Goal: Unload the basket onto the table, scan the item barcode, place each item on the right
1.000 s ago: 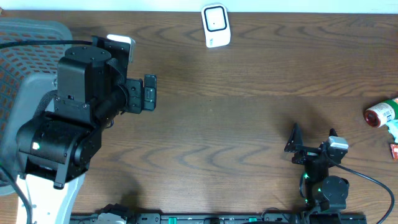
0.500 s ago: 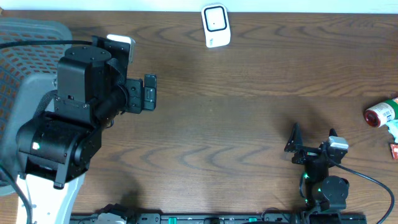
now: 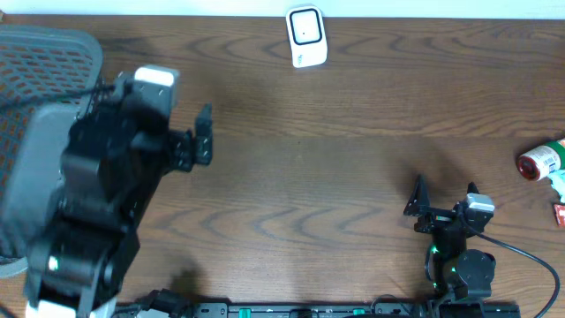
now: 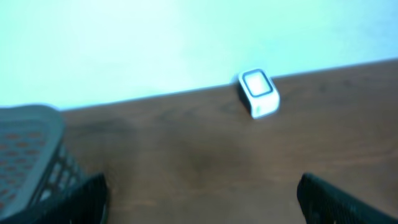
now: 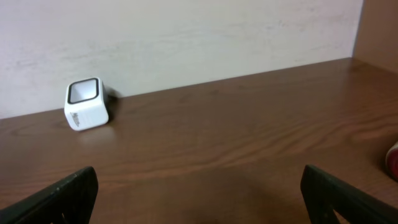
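Left claw (image 4: 202, 199) gapes empty; right claw (image 5: 199, 193) likewise.

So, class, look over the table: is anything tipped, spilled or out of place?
The red-capped container lies on its side at the right edge of the table, far from the white scanner. Nothing looks spilled.

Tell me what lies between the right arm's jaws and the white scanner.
Nothing: only bare table up to the scanner, seen in overhead and right wrist views.

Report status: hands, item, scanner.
Left hand open, empty. Right hand open, empty. Bottle lying far right, untouched. Nothing between it and scanner.
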